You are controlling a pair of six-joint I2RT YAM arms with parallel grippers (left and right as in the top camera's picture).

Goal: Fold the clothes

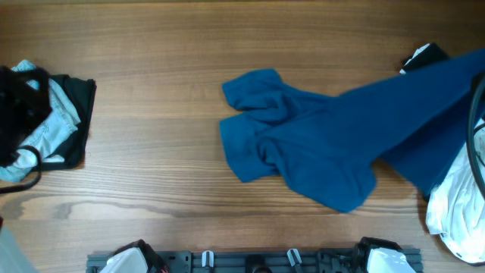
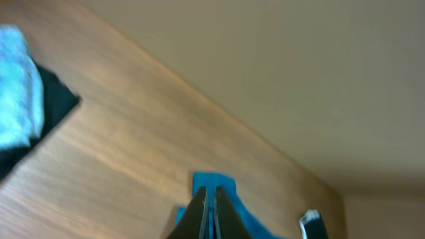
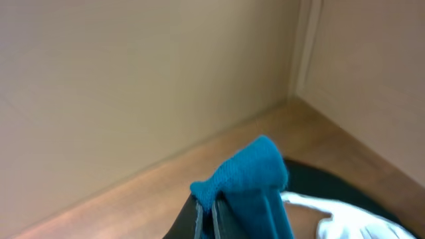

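Shirt (image 1: 326,144), deep blue, lies crumpled on the desk (image 1: 151,45), its long axis slanting from centre out to the far right, ahead of me and nearer my right arm; left jaws and right jaws are both pressed closed, the left seemingly holding nothing, the right holding the shirt

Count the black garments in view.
2: left black piece under the denim; right black piece behind the shirt. Others may be hidden underneath.
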